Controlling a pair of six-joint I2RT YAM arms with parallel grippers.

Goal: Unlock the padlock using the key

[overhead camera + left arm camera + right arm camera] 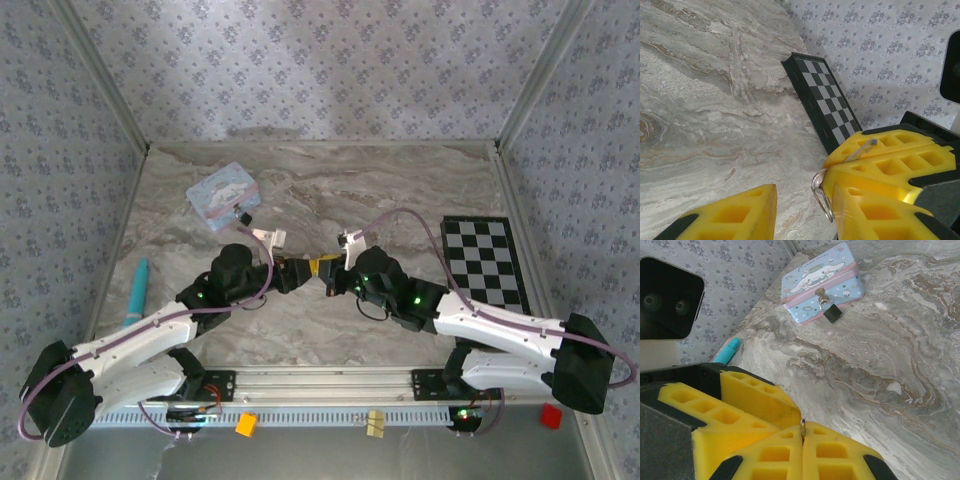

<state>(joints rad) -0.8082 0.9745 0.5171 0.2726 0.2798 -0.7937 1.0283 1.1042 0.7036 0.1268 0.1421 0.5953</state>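
Grey marbled tabletop, flowery wallpaper all round, and the two arms stood nose to nose in the middle of it. The right gripper (802,431) was pinched fully together on the key (802,425), which showed as just a thin metal sliver between the yellow pads. A silvery wire loop (821,194) hung out of the pinch. The left gripper (804,202) was partly open, fingers either side of that loop, gripping nothing as far as I could tell.

The padlock (832,313) sat well ahead of the right fingertips and a touch to their right. It lay on the table against the front of the light-blue tin (815,280), shackle up at the clasp, body pointing roughly back toward the grippers. From overhead it lay off beyond the left gripper's wrist, so the left arm was nearer, but the key was in the right one. My guess is the key needs carrying across that whole gap and lining up with the lock's near end.
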